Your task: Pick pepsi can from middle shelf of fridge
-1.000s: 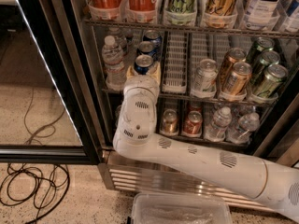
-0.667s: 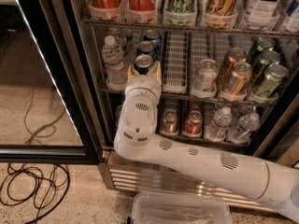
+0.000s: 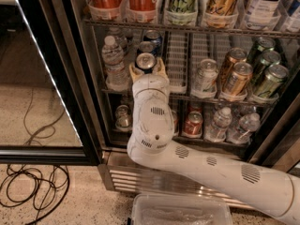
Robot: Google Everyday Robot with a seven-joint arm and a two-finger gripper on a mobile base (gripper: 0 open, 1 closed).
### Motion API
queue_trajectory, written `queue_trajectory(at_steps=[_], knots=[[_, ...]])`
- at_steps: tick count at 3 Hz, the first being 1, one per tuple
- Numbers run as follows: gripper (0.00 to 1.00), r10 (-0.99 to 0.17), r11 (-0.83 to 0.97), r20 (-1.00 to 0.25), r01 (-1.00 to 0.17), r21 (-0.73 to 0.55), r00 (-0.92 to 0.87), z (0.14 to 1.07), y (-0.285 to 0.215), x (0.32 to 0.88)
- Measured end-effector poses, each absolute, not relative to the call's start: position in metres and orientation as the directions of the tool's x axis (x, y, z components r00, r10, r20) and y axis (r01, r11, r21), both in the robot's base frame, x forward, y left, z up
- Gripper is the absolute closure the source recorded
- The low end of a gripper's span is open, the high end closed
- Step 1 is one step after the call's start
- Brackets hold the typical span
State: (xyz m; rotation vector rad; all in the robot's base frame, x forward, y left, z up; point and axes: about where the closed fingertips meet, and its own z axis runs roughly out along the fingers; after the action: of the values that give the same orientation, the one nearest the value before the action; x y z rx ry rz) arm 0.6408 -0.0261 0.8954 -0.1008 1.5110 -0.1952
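The fridge (image 3: 123, 176) stands open, with its glass door (image 3: 56, 93) swung out to the left. On the middle shelf (image 3: 213, 98), the front pepsi can (image 3: 146, 60) is at the head of a lane of blue cans, with two more (image 3: 153, 36) behind it. My gripper (image 3: 147, 69) reaches into that lane from below. Its tan fingers (image 3: 135, 72) press against both sides of the front pepsi can, which is being lifted off the shelf's front edge. My white arm (image 3: 154, 121) hides the can's lower part.
A water bottle (image 3: 112, 60) stands just left of the can, and empty white lane trays (image 3: 178, 62) lie to its right. Further right are a silver can (image 3: 205, 75), gold cans (image 3: 236, 78) and green cans (image 3: 269, 81). Below are a plastic bin (image 3: 180, 212) and floor cables (image 3: 28, 182).
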Motion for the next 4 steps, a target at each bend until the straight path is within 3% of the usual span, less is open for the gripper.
queue_trajectory(at_steps=[4], knots=[[1.0, -0.131, 0.988, -0.988, -0.071, -0.137, 0.08, 0.929, -0.044, 0.61]])
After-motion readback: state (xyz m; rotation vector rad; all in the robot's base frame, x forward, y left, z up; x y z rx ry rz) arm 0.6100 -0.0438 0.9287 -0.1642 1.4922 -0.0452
